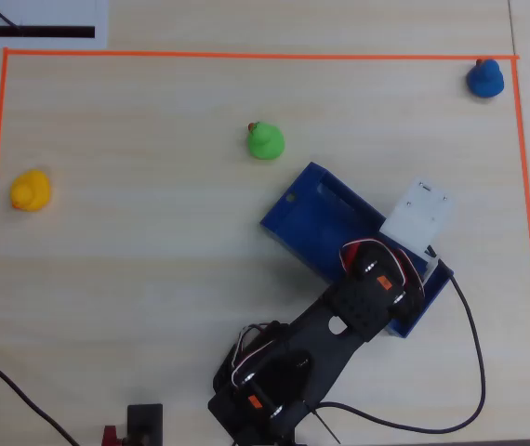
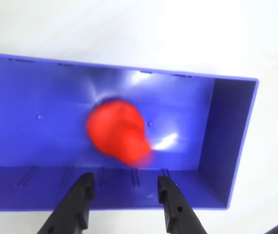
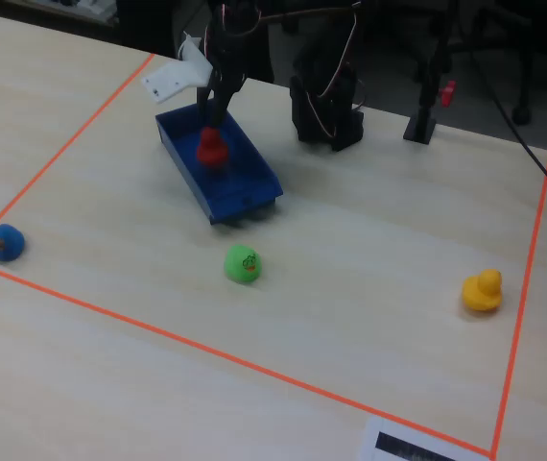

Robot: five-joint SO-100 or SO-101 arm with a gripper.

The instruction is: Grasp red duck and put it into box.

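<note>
The red duck (image 2: pixel 117 131) shows as a blurred red shape over the floor of the blue box (image 2: pixel 27 126), clear of my fingers. My gripper (image 2: pixel 125 183) is open just above it, and nothing sits between the black fingertips (image 2: pixel 85 187). In the fixed view the red duck (image 3: pixel 211 148) is inside the box (image 3: pixel 245 187), with the gripper (image 3: pixel 213 117) directly over it. In the overhead view the arm (image 1: pixel 363 293) covers the near end of the box (image 1: pixel 311 214) and hides the duck.
A green duck (image 1: pixel 265 140) sits just beyond the box. A blue duck (image 1: pixel 484 78) is at the far right corner and a yellow duck (image 1: pixel 31 190) at the left. Orange tape (image 1: pixel 246 54) frames the work area. A black cable (image 1: pixel 474 334) loops to the right of the arm.
</note>
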